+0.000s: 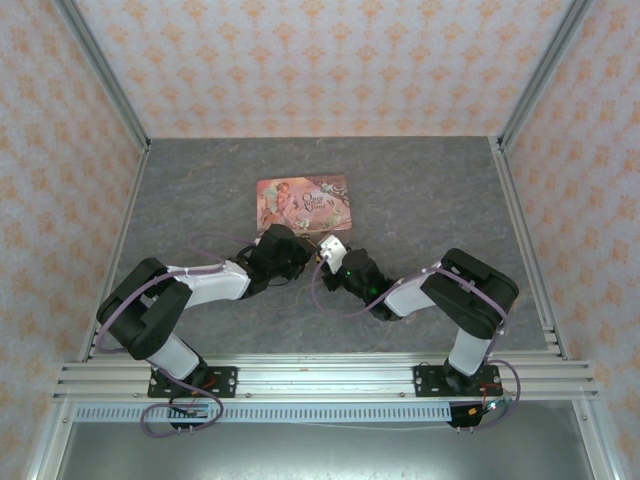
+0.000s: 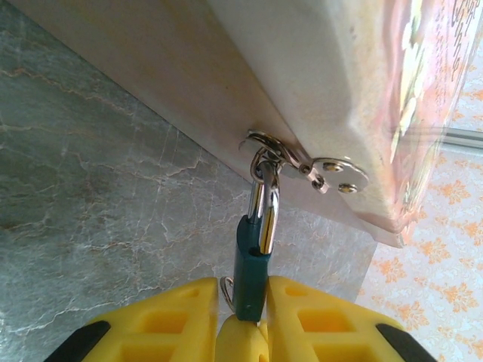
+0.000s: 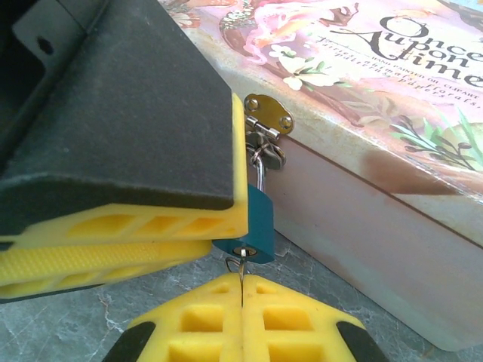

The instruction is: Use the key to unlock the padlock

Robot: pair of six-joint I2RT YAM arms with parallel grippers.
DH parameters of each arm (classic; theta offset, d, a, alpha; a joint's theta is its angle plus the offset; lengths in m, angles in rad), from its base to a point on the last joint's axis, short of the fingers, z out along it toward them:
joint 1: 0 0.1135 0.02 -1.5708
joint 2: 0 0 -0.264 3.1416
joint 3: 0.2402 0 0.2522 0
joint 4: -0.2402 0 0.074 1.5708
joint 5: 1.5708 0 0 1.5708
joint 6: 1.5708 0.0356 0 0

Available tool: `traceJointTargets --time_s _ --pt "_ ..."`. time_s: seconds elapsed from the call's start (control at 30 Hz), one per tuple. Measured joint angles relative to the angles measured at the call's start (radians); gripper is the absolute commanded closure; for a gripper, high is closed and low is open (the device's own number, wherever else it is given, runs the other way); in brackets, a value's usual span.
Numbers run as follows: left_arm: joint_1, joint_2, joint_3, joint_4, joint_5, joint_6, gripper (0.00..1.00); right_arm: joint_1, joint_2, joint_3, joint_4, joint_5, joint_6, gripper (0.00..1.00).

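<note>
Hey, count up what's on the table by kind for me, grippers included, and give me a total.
padlock: 1
key: 1
pink illustrated box: 1
grippers: 2, the left gripper and the right gripper
total: 5

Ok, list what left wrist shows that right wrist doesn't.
Left wrist, not right: orange-patterned wallpaper. Right wrist, not left: the right gripper shut on the thin metal key at the keyhole of a small teal padlock. Both: the lettered lid of the pink illustrated tin, and that padlock clamped by the left gripper, its shackle through the tin's silver hasp.
</note>
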Motion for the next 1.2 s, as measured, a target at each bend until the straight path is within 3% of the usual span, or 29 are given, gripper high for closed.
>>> traceJointTargets --time_s 0.17,0.37,0.83,1.1,1.2 --pt "0.0 0.002 0.003 0.0 0.0 0.004 0.87 -0.002 0.0 0.0 -0.005 -0.013 0.031 1.0" --pt "0.0 0.002 0.003 0.001 0.001 0.003 0.9 -0.008 0.0 0.0 -0.008 -0.027 0.132 1.0" --pt "0.0 0.002 0.003 0.001 0.002 0.003 0.89 -0.07 0.0 0.0 -0.007 -0.174 0.509 1.0" --pt "0.005 0.002 0.003 0.0 0.003 0.003 0.89 -0.072 0.0 0.001 -0.01 -0.19 0.549 1.0" --pt "0.005 0.002 0.003 0.0 0.004 0.005 0.84 -0.072 0.0 0.001 -0.011 -0.19 0.549 1.0"
